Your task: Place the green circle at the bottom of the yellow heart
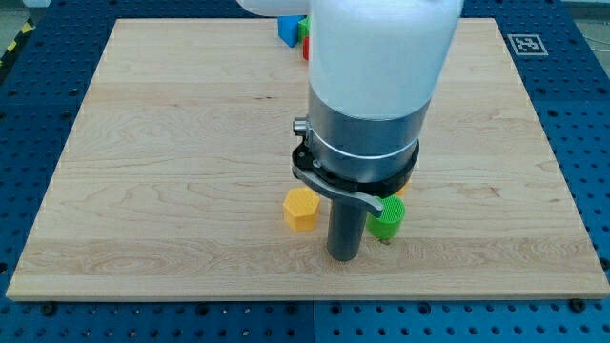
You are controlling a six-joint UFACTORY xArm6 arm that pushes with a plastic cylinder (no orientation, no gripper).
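A green circle block lies on the wooden board, low and right of centre, partly hidden by my arm. A yellow hexagon block lies to the left of it. My rod stands between the two, and my tip rests on the board just below and left of the green circle, close to it. A sliver of orange shows above the green circle at the arm's edge.
At the view's top, by the arm, a blue block, a green block and a bit of red show, partly hidden. The wooden board sits on a blue perforated table.
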